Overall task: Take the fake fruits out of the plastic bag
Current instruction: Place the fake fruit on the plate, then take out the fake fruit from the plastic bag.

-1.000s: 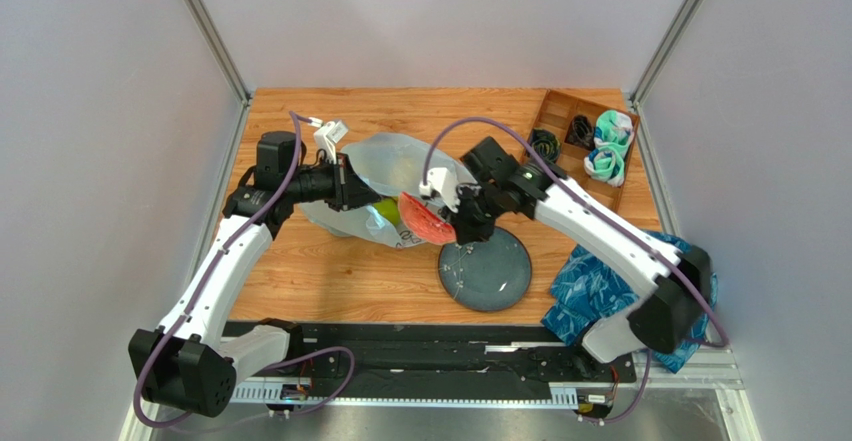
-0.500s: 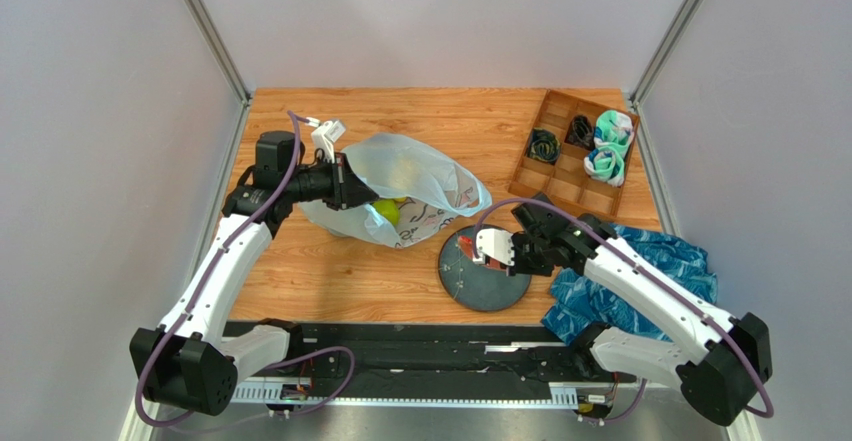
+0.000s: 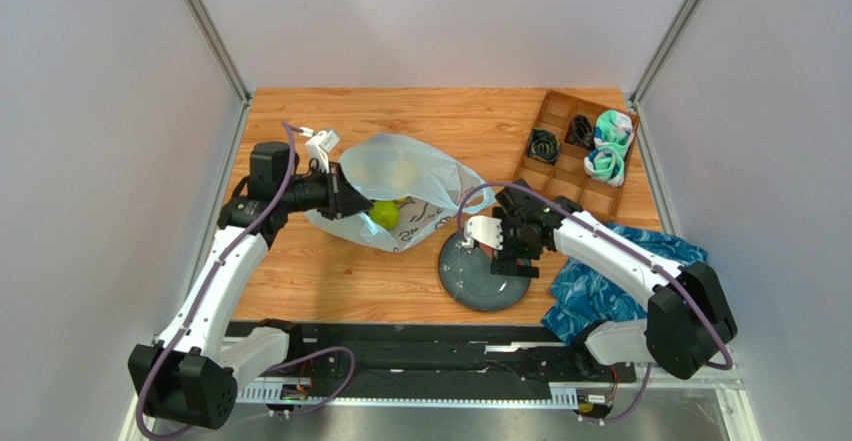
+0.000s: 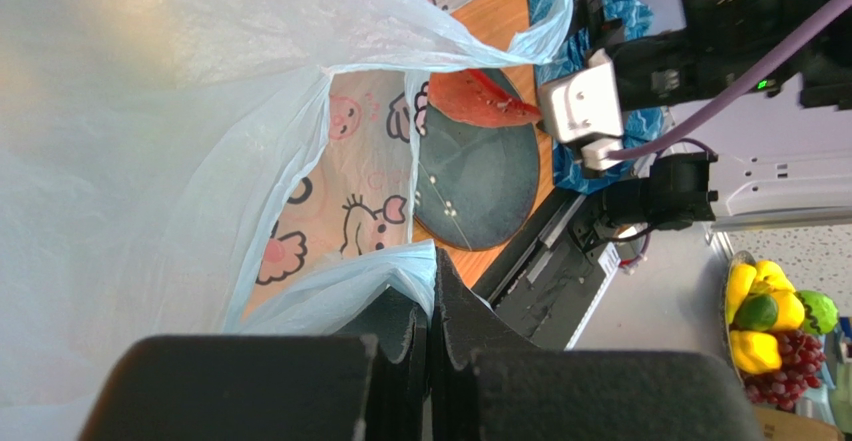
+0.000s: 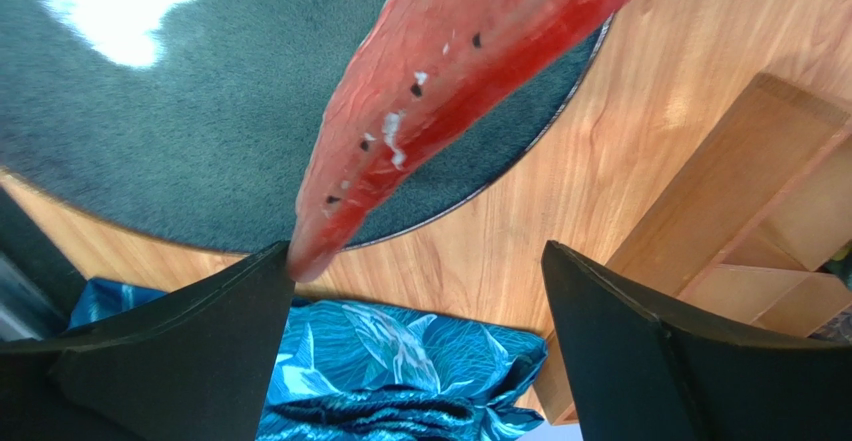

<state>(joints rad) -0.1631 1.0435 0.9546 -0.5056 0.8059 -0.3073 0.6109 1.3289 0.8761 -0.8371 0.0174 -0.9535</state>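
The plastic bag (image 3: 415, 181) lies open at mid-table, pale blue-white with a cartoon print (image 4: 350, 221). My left gripper (image 3: 345, 199) is shut on the bag's edge (image 4: 400, 266) and holds the mouth up. A green fruit (image 3: 385, 212) shows inside the bag. The red watermelon slice (image 5: 450, 71) lies on the dark round plate (image 3: 480, 283), also seen in the left wrist view (image 4: 480, 101). My right gripper (image 5: 415, 251) hovers just above the plate's right side, open wide. The slice's tip touches its left finger (image 5: 200, 341). A bit of a yellow fruit shows beside the green one.
A blue patterned cloth (image 3: 610, 281) lies right of the plate, under the right arm. A wooden divided tray (image 3: 560, 176) with rolled socks (image 3: 610, 146) and dark cords stands at the back right. Grey walls close in both sides.
My right gripper carried the watermelon slice from the bag's mouth down to the plate, then opened and let it go. The left gripper kept its hold on the bag.
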